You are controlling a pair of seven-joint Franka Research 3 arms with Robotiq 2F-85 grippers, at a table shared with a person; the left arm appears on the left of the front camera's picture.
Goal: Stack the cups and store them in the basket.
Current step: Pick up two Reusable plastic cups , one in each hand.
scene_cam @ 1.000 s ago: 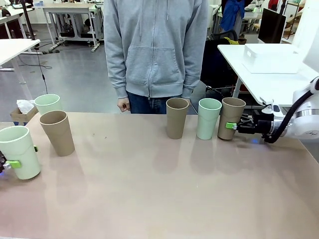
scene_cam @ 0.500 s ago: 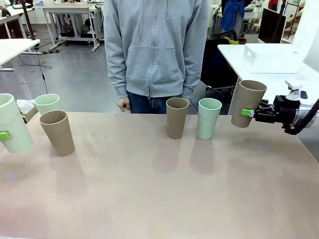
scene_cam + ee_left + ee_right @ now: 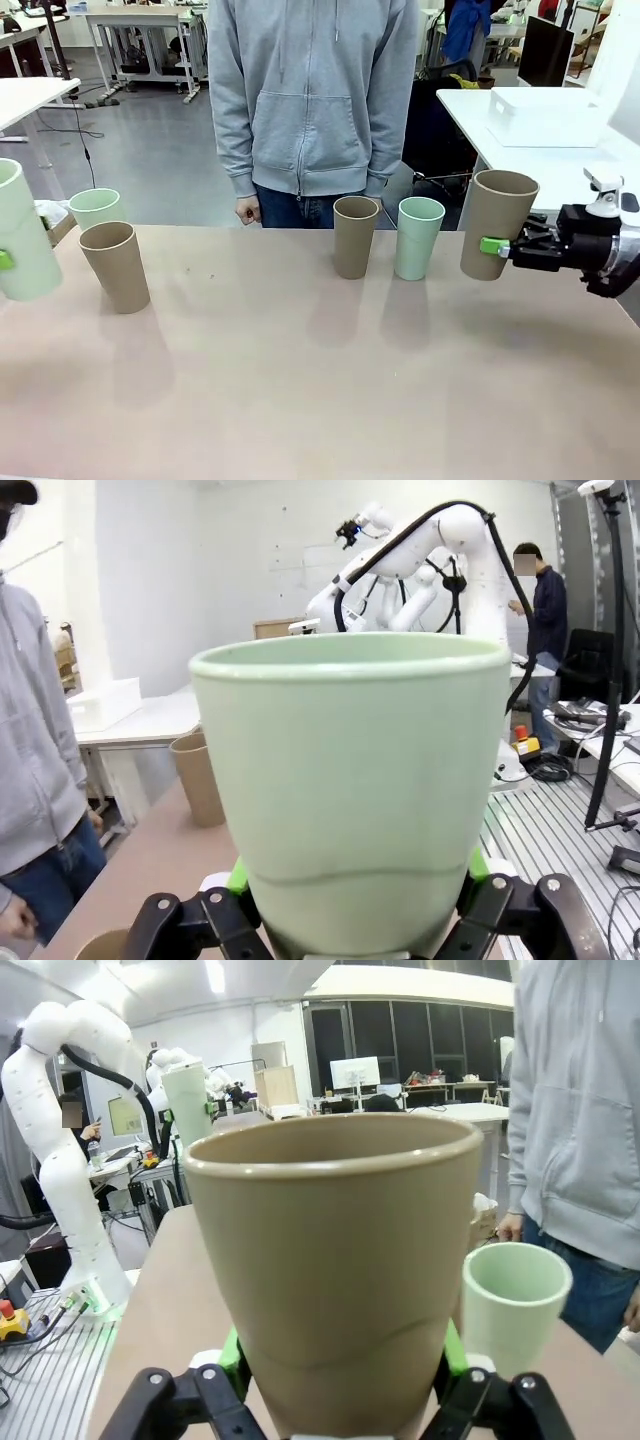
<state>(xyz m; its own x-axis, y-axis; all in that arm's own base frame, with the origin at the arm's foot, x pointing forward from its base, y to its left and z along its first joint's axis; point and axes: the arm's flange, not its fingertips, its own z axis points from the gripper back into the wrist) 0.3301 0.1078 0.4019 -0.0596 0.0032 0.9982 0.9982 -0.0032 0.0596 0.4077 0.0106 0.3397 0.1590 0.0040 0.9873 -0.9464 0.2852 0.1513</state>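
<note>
1. Clock directions are read on the table (image 3: 300,400), with 12 toward the person (image 3: 310,100).
2. The right gripper (image 3: 497,246) is clamped on the lower wall of the held tan cup (image 3: 494,225). The cup is mouth up, its long axis near vertical, and appears clear of the table at the 3 o'clock edge.
3. The left gripper (image 3: 358,872) grips the held mint cup (image 3: 355,790) the same way, upright, at the 9 o'clock edge.
4. Key relation: the mid mint cup (image 3: 419,238) stands just beside the held tan cup, at its 9 o'clock, with the mid tan cup (image 3: 355,236) next along. The right arm is nearer to both.
5. The left tan cup (image 3: 115,266) stands at 3 o'clock of the held mint cup, and the rear mint cup (image 3: 95,208) at 1 o'clock.
6. The basket (image 3: 545,125) sits on a side table (image 3: 560,172) at 1 o'clock, well apart from every cup.
7. Nesting likely requires the held cup above a standing mouth, with their axes aligned.
</note>
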